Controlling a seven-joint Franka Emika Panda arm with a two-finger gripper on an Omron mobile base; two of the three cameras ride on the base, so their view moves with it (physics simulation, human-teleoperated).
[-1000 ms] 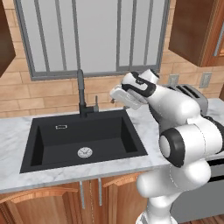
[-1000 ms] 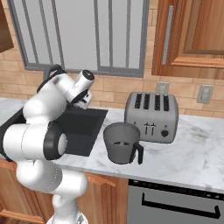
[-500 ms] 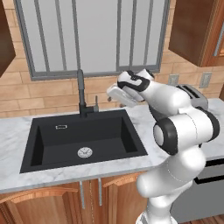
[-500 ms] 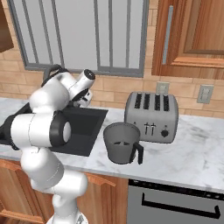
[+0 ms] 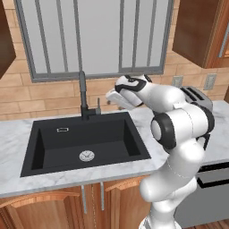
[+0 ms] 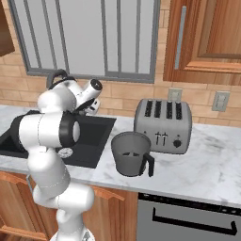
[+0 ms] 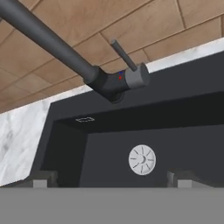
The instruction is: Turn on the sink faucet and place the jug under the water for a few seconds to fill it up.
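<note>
The sink faucet (image 5: 82,95) stands dark and slim at the back rim of the black sink (image 5: 112,134), its small lever (image 5: 98,105) on the right side. No water runs from it. My gripper (image 5: 111,95) hovers just right of the lever, above the sink's back right corner, open and empty. In the hand view the gripper (image 7: 111,181) has its fingertips (image 7: 41,179) wide apart, facing the faucet base (image 7: 105,83), its lever (image 7: 124,54) and the drain (image 7: 142,159). The jug (image 6: 131,154) stands upright on the counter, right of the sink (image 6: 96,134).
A silver four-slot toaster (image 6: 163,124) sits just behind the jug. Brick wall and a window (image 5: 94,36) rise right behind the faucet. Wood cabinets (image 6: 207,37) hang at upper right. White marble counter (image 6: 207,164) stretches right of the jug.
My hand has edged slightly left toward the faucet lever, and the elbow has swung up. The jug and faucet have not moved.
</note>
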